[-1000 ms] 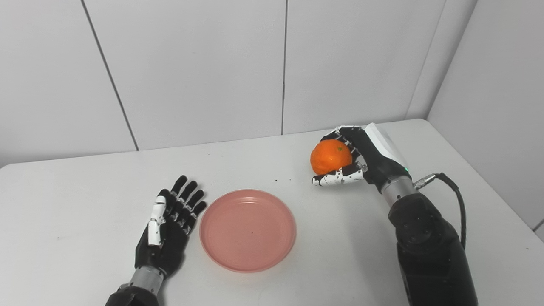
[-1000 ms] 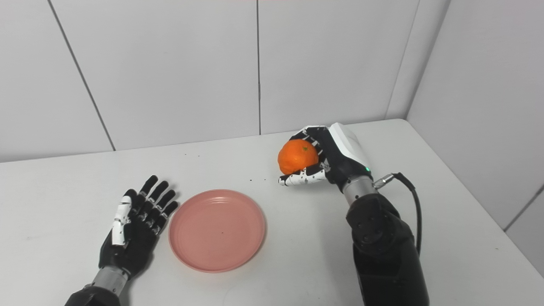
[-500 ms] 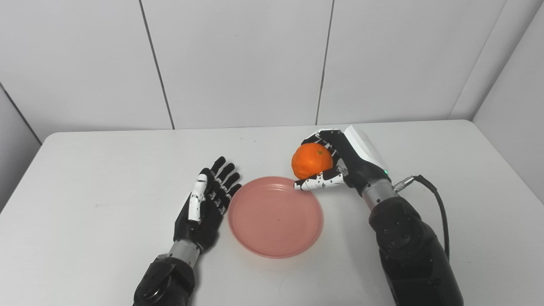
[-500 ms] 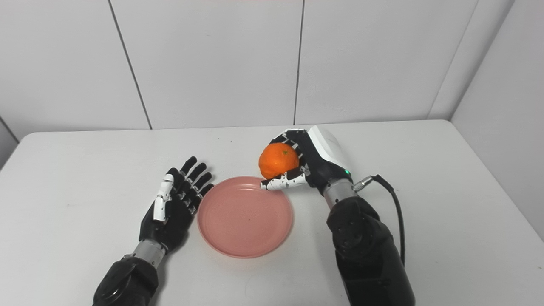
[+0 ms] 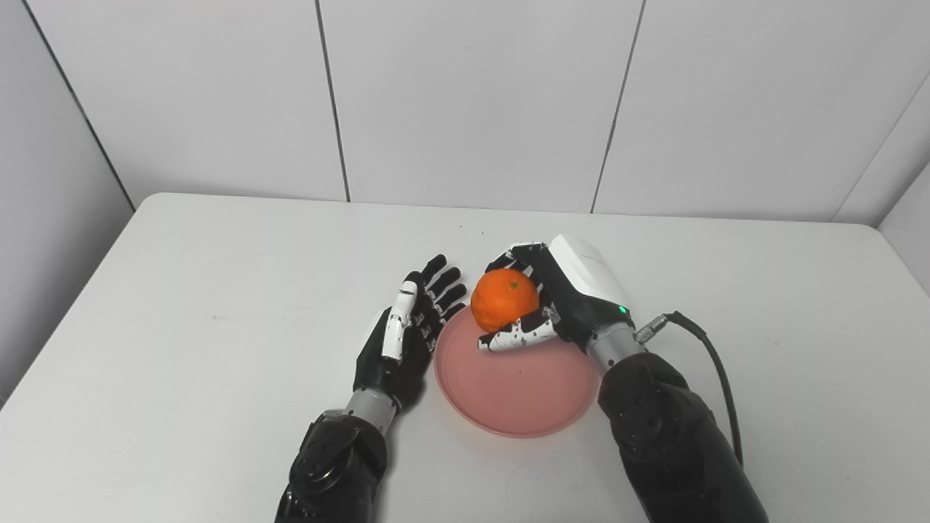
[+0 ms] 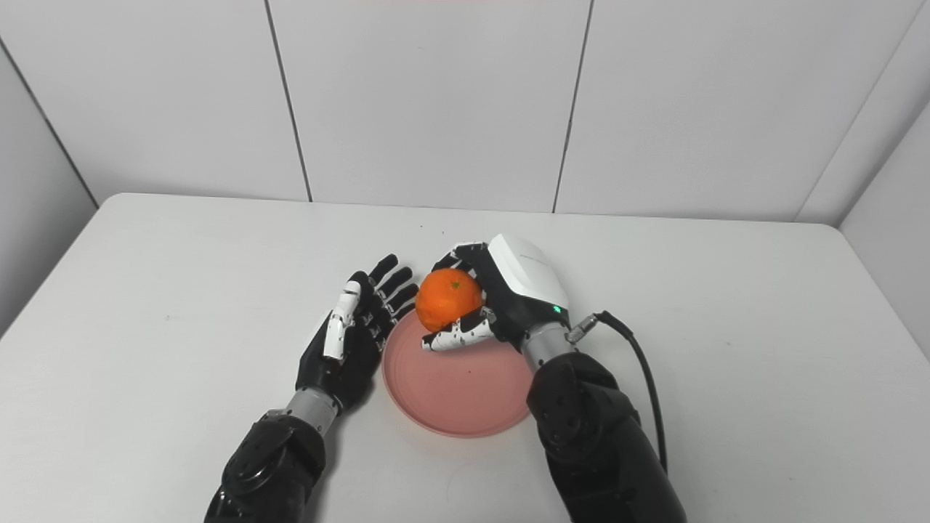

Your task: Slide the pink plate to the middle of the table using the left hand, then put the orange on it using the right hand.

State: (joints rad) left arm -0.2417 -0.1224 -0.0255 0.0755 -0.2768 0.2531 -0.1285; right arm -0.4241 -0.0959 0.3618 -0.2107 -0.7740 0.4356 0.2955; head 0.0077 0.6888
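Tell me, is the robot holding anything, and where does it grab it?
The right hand holds the orange, fingers around its far side, thumb under it. The left hand holds nothing.

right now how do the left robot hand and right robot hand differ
The left robot hand is open, fingers spread, holding nothing; the right robot hand is shut on the orange. The left lies beside the pink plate; the right is over its far rim. Both are black and white.
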